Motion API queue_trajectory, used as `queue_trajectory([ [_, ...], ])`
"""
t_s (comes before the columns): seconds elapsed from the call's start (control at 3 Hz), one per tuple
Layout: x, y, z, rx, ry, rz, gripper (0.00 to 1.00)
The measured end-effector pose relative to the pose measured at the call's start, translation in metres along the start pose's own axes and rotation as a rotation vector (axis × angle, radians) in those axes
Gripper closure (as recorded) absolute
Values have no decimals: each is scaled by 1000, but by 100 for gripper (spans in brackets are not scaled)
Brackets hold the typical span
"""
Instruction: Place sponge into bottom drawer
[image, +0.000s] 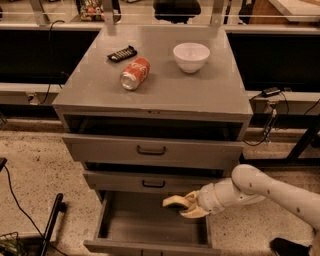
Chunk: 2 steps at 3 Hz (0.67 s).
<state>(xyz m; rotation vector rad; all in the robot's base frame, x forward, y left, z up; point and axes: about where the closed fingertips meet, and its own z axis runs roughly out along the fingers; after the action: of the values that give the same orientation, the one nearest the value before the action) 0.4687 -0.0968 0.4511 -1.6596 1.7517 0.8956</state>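
A: How does the bottom drawer (140, 226) stand?

B: It is pulled well out, with its plain grey inside open to the camera. Above it, the middle drawer (150, 183) and the top drawer (150, 150) are only a little out.

A: And the gripper?

B: The gripper (192, 206) hangs over the bottom drawer's right rear part, just below the middle drawer's front. Its white arm (270, 190) comes in from the bottom drawer's right.

A: Does it grasp the sponge?

B: The sponge (174, 201) shows as a pale-yellow curved shape at the gripper's tip, over the drawer's inside toward the back right (its colour runs into the gripper's own). The gripper is clamped on it; whether the sponge touches the drawer floor cannot be told.

A: What else?

B: Well above the bottom drawer, on the cabinet top (200, 92), a red soda can (135, 73) lies on its side. A white bowl (191, 56) stands over the drawer's right half, and a dark flat bar (122, 53) lies over its left.
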Motion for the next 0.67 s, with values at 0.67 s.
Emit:
queue_trajectory([
  [0.67, 41, -4, 49, 21, 13, 108, 100],
])
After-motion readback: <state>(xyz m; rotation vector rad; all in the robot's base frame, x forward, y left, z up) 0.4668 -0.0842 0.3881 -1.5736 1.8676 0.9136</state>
